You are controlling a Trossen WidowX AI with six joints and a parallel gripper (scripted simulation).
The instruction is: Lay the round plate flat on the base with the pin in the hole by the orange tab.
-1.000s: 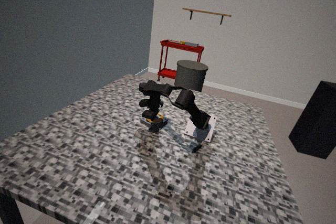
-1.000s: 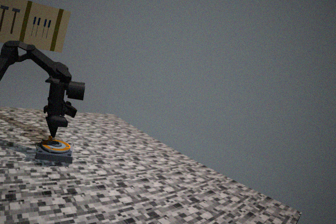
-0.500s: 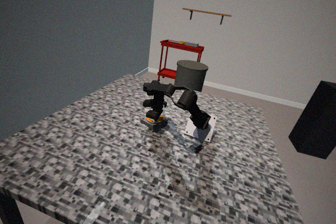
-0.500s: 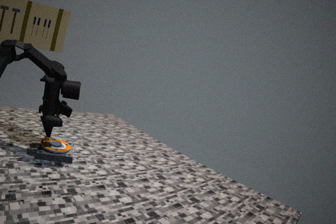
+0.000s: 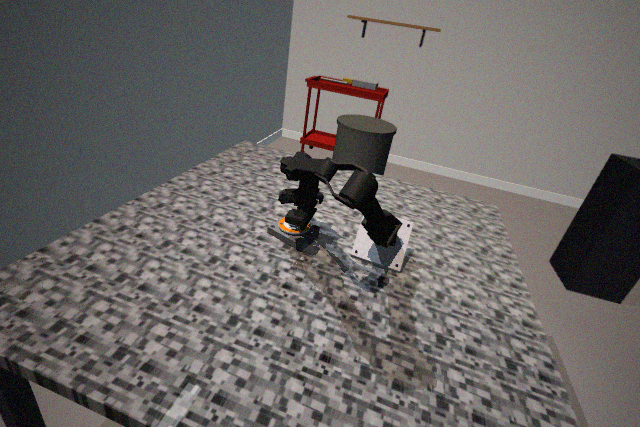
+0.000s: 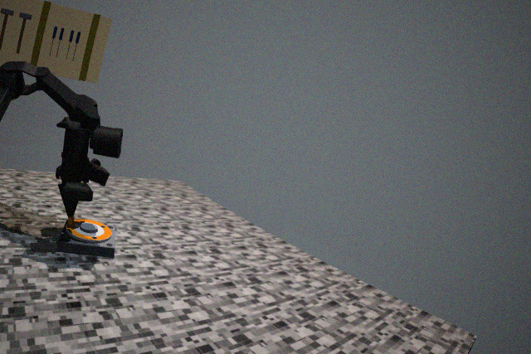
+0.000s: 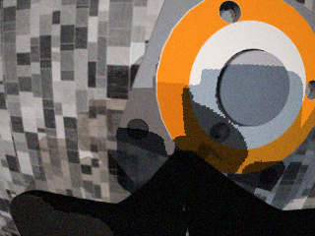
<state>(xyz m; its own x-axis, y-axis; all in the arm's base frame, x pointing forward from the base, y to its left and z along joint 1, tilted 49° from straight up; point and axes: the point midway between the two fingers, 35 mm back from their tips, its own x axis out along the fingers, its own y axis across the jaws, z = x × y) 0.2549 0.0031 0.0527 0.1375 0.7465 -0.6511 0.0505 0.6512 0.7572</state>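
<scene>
The arm bends down over the fixture, with the tool [image 6: 70,218] pointing vertically, its fingers closed on the plate's orange tab and its tip at the near edge of the round plate [image 7: 191,59]. The plate, a flat orange ring with a white inner band and small holes, sits around the grey post [image 7: 254,88] on the grey square base [image 6: 92,248], on the speckled worktop [image 6: 240,290].

You have a speckled grey-and-white table [image 5: 155,282] filling most of the top view, with a red cart [image 5: 343,109] standing against the pale back wall and a wooden shelf [image 5: 393,24] mounted on that wall above it. A dark cylinder [image 5: 364,143] shows just in front of the cart, and a black box [image 5: 602,228] sits on the floor well off to the right. In the exterior view, a tan tool board [image 6: 51,37] hangs on the grey wall, painted with small hammers and screwdrivers.
</scene>
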